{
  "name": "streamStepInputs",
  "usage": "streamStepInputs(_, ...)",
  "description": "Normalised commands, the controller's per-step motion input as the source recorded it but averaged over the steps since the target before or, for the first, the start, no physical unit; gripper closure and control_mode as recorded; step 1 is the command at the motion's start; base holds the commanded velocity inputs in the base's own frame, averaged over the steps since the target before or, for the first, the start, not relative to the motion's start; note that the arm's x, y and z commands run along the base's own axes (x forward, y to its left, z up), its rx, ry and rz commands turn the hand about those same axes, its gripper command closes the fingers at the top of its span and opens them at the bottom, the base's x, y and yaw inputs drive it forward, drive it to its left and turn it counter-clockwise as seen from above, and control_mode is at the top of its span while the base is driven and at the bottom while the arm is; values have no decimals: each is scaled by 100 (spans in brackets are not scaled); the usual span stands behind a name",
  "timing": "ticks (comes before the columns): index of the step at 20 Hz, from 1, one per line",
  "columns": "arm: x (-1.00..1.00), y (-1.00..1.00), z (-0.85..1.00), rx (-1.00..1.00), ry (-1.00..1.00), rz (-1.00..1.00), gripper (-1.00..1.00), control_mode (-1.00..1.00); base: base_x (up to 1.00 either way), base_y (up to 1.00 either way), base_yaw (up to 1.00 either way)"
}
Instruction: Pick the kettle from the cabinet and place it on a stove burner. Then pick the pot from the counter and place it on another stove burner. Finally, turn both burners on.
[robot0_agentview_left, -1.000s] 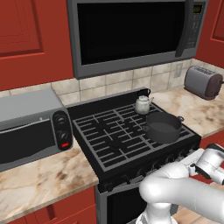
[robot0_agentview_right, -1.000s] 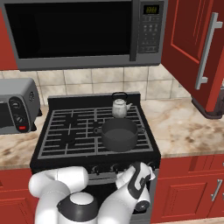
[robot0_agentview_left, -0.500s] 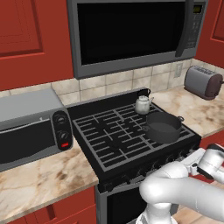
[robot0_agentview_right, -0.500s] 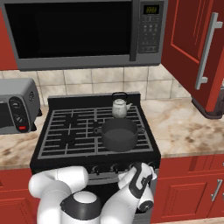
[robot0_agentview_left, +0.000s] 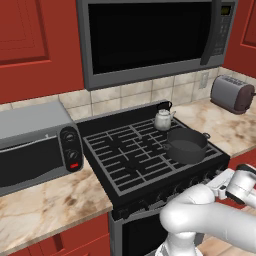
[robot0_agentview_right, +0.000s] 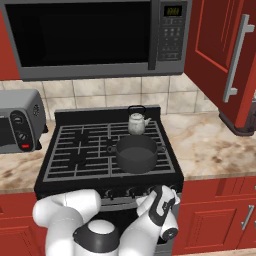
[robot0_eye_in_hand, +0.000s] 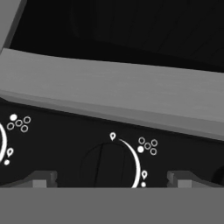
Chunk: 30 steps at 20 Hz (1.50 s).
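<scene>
knob (robot0_eye_in_hand: 108, 165): round black dial, low centre on black stove front panel (robot0_eye_in_hand: 65, 131) | marks: white arc and dots on its 1–4 o'clock side, pointer pin at 12 | tool (robot0_eye_in_hand: 111, 180): spread wide, fingertips (robot0_eye_in_hand: 41, 179) at 9 and 3 o'clock of knob, not touching | grey rim band (robot0_eye_in_hand: 113, 94): at 12 o'clock

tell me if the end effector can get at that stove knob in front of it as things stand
Probably yes. The end effector is open, its fingertips standing either side of the knob on the stove's front panel, with nothing between them.
</scene>
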Motion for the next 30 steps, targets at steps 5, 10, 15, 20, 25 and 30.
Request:
streamStepInputs(5,1,0,-8,1,0,2,-100,-100,0,0,0)
streamStepInputs(10,4,0,-10,0,0,3,100,-100,0,0,0)
streamStepInputs(15,0,0,-5,0,0,2,100,-100,0,0,0)
streamStepInputs(20,0,0,0,0,0,1,100,-100,0,0,0)
streamStepInputs(25,0,-1,0,0,0,0,100,-100,0,0,0)
streamStepInputs(30,-5,-12,0,-3,-2,0,100,-100,0,0,0)
